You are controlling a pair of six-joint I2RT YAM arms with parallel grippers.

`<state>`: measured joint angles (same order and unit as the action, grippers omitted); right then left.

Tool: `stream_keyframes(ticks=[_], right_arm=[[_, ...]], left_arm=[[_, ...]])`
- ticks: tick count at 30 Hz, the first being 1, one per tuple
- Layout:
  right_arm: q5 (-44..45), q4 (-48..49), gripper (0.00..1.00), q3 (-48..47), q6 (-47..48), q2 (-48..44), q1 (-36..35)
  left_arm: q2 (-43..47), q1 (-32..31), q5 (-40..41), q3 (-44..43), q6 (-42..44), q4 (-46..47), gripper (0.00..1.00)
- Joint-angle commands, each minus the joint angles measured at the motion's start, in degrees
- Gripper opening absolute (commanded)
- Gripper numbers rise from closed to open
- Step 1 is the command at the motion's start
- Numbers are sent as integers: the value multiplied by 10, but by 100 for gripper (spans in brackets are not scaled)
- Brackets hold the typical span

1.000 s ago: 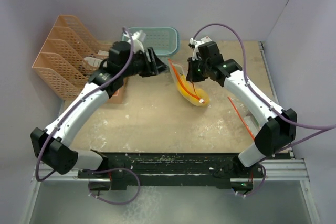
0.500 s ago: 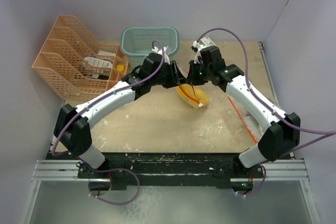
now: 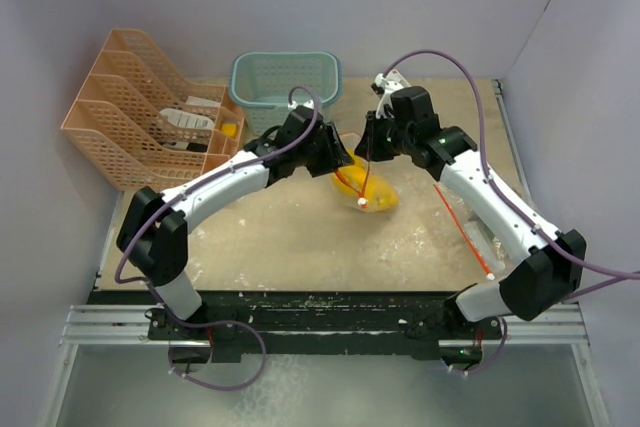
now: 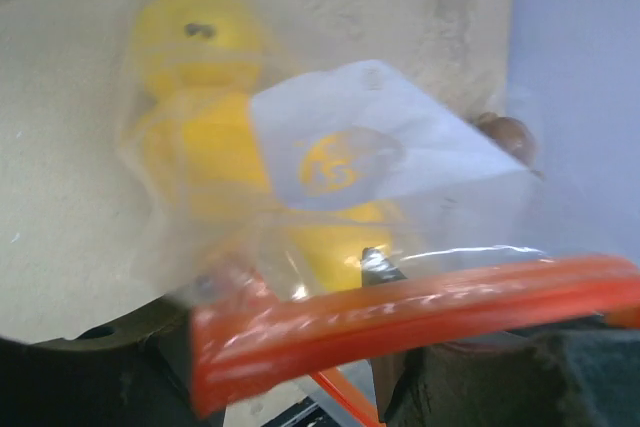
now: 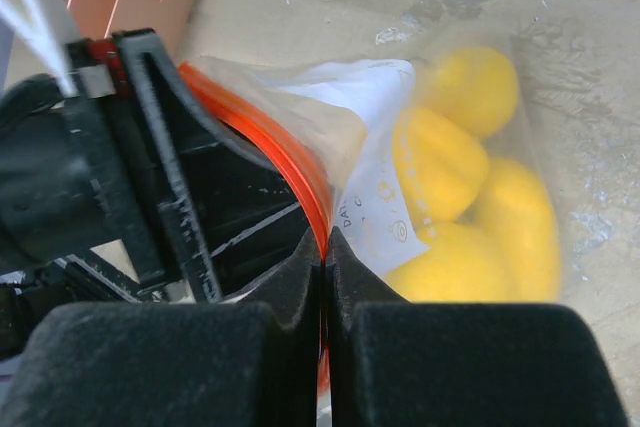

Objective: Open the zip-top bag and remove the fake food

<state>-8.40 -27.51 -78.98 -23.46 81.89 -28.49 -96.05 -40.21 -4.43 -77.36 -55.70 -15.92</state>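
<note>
Both arms are in over the bag, which lies on the surface just in front of the basket, a little to the right of it. The right claw is clenched, its two black pads pressed flat together on the orange zip at the bag's rim. That's a firm pinch on the bag's mouth, on the side nearer the basket.

The left claw comes in from the other side, right up against the same rim and facing the right claw. Its wrist view shows the zip running straight across the bottom of the picture, with dark fingers at either low corner. Those jaws stand partly apart, but I can't tell whether they have hold of the plastic.

The food is all inside the bag, a huddle of glossy yellow pieces packed behind the white label. They sit beyond the right claw's tips, farther from the basket than the zip. A brown thing outside the bag peeks out at the label's edge. The mouth of the bag gapes a little between the two claws.
</note>
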Motion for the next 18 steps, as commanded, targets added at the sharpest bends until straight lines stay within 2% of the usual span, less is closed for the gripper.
stream_keyframes(ticks=[1, 7, 13, 18], right_arm=[[-1, 26, 0, 10, 0, -38, -2], [-16, 64, 0, 45, -4, -57, -2], [-8, 77, 0, 42, 4, -65, -2], [-3, 68, 0, 42, 12, -69, -2]], left_arm=[[-14, -1, 35, -40, -32, -88, 54], [-32, -1, 49, -79, -37, -208, 54], [-23, -1, 56, -43, -70, -252, 47], [-2, -1, 57, 7, -91, -260, 46]])
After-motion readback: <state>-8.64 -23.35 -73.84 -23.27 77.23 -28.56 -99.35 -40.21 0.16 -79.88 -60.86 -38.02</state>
